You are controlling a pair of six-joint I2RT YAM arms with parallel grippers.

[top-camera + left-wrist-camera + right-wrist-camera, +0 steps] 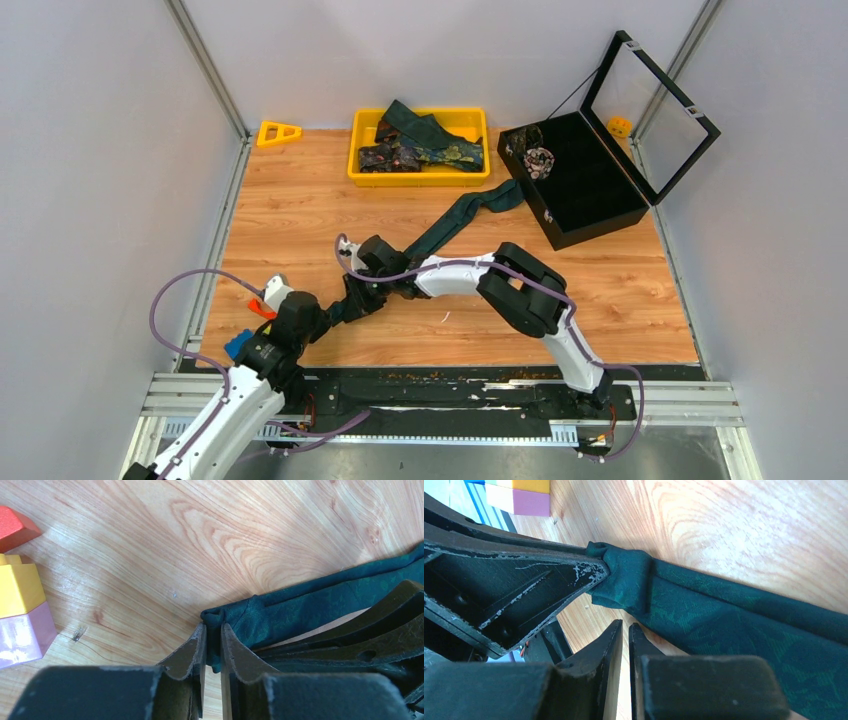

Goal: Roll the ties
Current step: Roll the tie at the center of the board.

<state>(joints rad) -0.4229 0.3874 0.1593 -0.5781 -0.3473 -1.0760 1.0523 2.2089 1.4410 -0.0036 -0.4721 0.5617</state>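
One end of teal tie [305, 607] is clamped by left gripper [213, 628] | right gripper [625, 626] is closed, empty | fold should be kept tight.

We saw a tie [734, 620] of dark green woven cloth with a soft sheen, lying on a table [300, 220] of smooth, lightly glossy wood. The fingers [524, 590] were matt black, scuffed pale at the edges. The tray [420, 178] and blocks [20, 630] were glossy plastic; the case [600, 222] was matt black with a clear lid [650, 110]; the rails [690, 412] were bare metal.
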